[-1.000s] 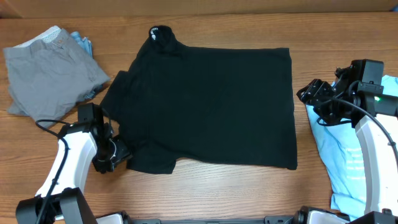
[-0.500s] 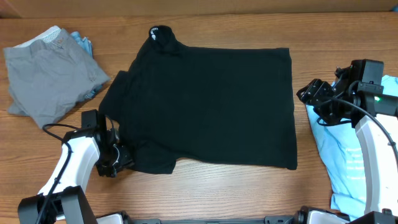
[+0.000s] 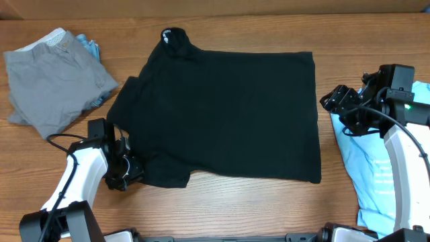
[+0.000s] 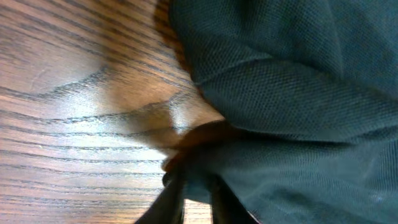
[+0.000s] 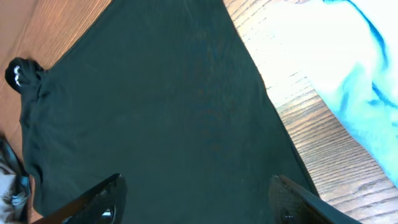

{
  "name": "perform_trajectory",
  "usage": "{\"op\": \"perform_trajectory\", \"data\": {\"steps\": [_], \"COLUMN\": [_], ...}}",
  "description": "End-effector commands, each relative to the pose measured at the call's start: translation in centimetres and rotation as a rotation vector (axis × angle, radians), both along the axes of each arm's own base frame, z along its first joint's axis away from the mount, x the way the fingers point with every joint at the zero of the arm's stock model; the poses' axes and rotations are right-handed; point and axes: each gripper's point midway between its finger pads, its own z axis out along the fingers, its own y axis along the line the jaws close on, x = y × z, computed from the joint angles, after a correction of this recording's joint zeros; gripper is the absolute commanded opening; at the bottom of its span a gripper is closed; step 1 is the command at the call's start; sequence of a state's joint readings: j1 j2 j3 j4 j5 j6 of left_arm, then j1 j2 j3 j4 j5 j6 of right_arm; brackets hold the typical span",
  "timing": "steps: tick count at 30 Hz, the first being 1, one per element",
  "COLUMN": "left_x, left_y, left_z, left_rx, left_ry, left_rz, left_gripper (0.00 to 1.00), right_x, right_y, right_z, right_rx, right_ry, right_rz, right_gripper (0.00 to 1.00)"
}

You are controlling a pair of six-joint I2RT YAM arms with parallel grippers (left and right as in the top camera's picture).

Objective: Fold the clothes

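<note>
The black T-shirt [image 3: 222,114] lies spread flat in the middle of the table, its white label [image 3: 166,37] at the far left. My left gripper [image 3: 129,171] is at the shirt's near-left sleeve. In the left wrist view its fingers [image 4: 177,193] stand close together, pinching a bunched fold of the sleeve [image 4: 298,93] against the wood. My right gripper [image 3: 332,101] hovers open just off the shirt's right edge. From the right wrist its two fingertips [image 5: 106,193] stand wide apart over the black cloth [image 5: 155,93].
A grey garment [image 3: 57,84] lies crumpled at the far left, a bit of light-blue cloth [image 3: 89,46] peeping from behind it. A light-blue tee [image 3: 376,168] lies at the right edge under the right arm. Bare wood surrounds the shirt.
My left gripper slid in toward the sleeve's edge and closed on it. The right arm has stayed put, its jaws a touch wider.
</note>
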State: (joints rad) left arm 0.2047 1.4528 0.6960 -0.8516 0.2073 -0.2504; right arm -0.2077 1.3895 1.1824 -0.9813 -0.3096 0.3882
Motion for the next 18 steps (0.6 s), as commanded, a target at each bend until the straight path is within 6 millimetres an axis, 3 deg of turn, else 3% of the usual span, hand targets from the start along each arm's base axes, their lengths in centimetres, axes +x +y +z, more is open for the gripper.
{"op": "perform_trajectory", "data": {"steps": [1,3,10,13,18], "left_x": [-0.1,-0.3,-1.0,-0.8,0.0], "left_y": [-0.3,-0.3,-0.4,0.0,1.2], "left_z": [0.2,0.2,0.2,0.1,-0.1], "left_rx": [-0.018,-0.019,-0.021,-0.003,0.065], "left_ry": [-0.012,-0.003,0.015,0.008,-0.007], "left_rz": [-0.015,-0.016,-0.049,-0.048,0.001], "left_gripper": [0.09,0.04,0.04,0.28,0.43], "right_x": [0.4,0.4,0.3,0.3,0.3], "right_y": [-0.1,-0.1,-0.1,-0.1,-0.1], "right_z": [0.7,0.7,0.7,0.7,0.7], "right_rx": [-0.012,-0.012,-0.011,-0.011,-0.01], "right_ry": [-0.025,-0.025,-0.023,-0.022,-0.021], "right_rz": [0.002,0.002,0.002,0.002,0.002], "right_gripper": [0.77,0.77,0.78,0.78,0.78]}}
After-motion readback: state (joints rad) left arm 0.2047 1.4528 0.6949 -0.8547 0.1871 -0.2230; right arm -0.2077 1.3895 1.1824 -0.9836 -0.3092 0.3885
